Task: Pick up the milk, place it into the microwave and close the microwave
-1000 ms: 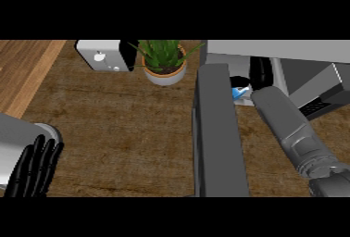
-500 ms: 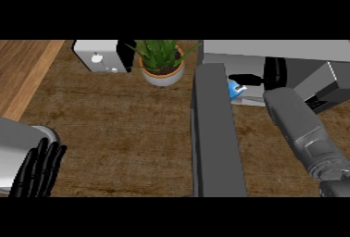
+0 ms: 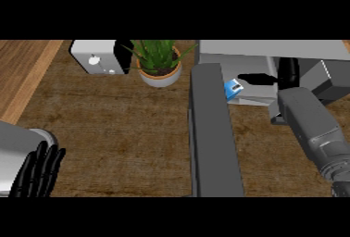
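Observation:
The milk (image 3: 234,89), a small blue and white carton, stands inside the open microwave (image 3: 273,48) at the upper right, just past the hinge side of its door (image 3: 213,139). My right hand (image 3: 279,76) is inside the microwave to the right of the milk. Its fingers point up and its thumb stretches left above the carton; nothing is curled round the carton. The grey right forearm (image 3: 311,127) runs in from the lower right. My left hand (image 3: 37,172) rests open at the lower left edge, fingers straight.
The microwave's dark grey door sticks out toward me across the counter's middle. A white toaster (image 3: 96,58) and a potted green plant (image 3: 159,65) stand at the back. A lighter wooden strip (image 3: 24,74) borders the counter on the left.
My right forearm and hand have shifted to the right, away from the milk, which has stayed in place in the microwave. The left hand has hardly moved.

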### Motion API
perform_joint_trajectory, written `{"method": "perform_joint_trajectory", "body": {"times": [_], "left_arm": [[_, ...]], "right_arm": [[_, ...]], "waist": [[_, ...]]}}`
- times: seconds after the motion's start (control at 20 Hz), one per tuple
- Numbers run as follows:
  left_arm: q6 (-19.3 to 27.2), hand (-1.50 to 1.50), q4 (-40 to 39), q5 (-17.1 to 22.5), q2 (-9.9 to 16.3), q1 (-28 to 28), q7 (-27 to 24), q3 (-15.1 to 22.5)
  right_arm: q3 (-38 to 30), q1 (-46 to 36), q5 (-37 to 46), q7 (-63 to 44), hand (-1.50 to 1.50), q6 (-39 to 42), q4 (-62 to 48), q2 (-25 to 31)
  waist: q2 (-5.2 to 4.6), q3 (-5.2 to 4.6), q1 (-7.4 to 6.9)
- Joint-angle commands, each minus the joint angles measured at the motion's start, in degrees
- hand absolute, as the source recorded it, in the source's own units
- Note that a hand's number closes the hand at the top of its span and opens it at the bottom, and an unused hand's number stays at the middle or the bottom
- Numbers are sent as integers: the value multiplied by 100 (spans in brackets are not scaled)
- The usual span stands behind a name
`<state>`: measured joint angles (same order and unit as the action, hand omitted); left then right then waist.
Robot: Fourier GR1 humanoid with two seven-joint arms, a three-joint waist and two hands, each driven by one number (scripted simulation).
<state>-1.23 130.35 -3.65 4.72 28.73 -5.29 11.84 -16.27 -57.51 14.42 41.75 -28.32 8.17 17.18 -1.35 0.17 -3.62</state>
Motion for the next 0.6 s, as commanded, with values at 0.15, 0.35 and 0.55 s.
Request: {"method": "perform_joint_trajectory", "body": {"times": [0.15, 0.35, 0.55], "left_arm": [[-7, -150, 90, 18, -6, -22, 25, 12], [58, -150, -36, -91, -178, 142, -37, 331], [201, -150, 90, -333, -273, -52, 121, 502]], "right_arm": [[-320, 244, -355, 346, -150, 788, 9, -9], [-348, 541, -421, 456, -150, 1251, 19, 138], [-374, 753, -529, 731, -150, 1798, 106, -111]], "waist": [[16, -1, 29], [48, -5, 127], [73, -4, 203]]}}
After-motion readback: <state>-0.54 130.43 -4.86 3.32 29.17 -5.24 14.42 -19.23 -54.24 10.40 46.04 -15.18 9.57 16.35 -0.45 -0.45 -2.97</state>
